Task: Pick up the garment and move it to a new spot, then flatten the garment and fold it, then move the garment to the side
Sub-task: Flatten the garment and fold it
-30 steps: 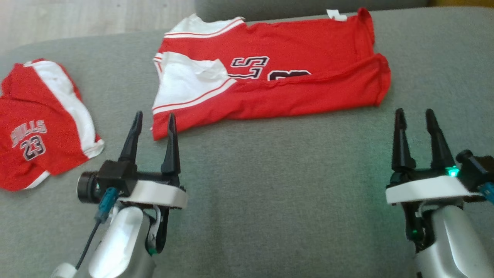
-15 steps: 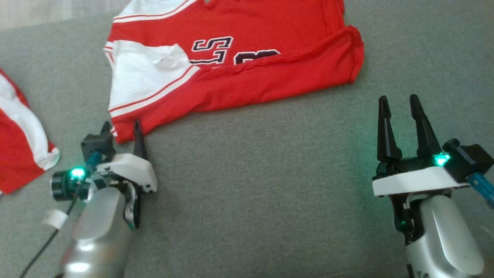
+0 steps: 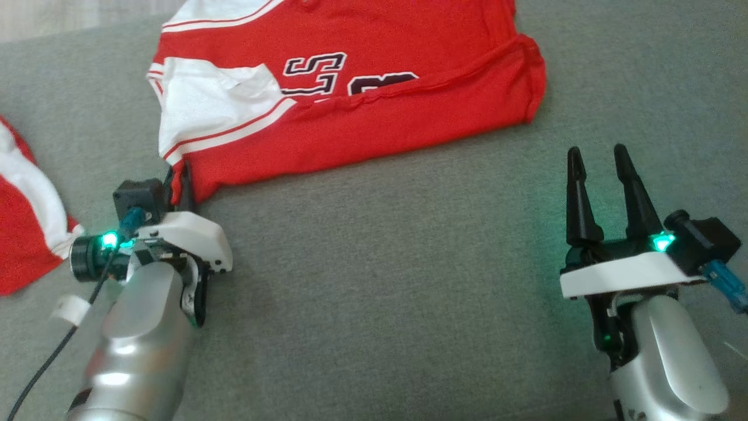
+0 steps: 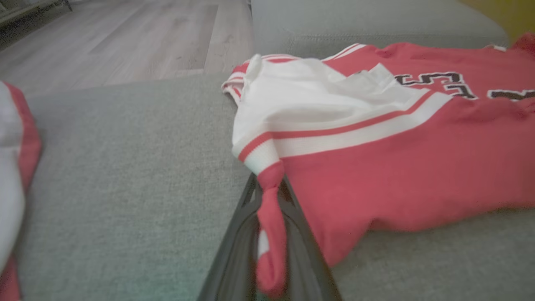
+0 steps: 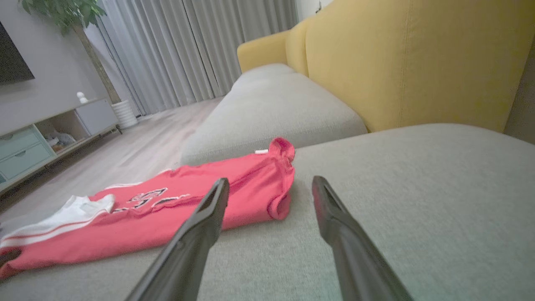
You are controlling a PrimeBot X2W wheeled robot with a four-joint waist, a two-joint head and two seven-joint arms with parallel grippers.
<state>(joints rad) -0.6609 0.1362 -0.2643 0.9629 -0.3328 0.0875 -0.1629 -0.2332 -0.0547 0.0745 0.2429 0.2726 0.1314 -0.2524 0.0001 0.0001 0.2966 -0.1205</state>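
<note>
**Garment on a sofa cushion, head and wrist views.** A red knit garment [image 3: 350, 123] lies roughly flat on the far part of a grey, coarsely woven cushion [image 3: 380, 275]. It is a sleeveless top with white side panels, red-and-white striped trim and black outlined lettering. It is doubled over lengthwise, and the upper fold forms a soft rolled ridge running to its rounded right-hand end.

The left gripper [image 3: 180, 178] meets the garment's near-left corner. Its two long, tapering dark fingers are pressed together on that corner, which the left wrist view shows bunched into a narrow red twist with a white band.

The right gripper [image 3: 596, 155] stands over bare cushion, well apart from the cloth. Its fingers are spread and hold nothing.

A second jersey [image 3: 26, 234], red and white, lies crumpled at the cushion's left edge. Beyond are a smooth yellow backrest [image 5: 397, 62] and a pale wood-plank floor [image 4: 125, 42].
</note>
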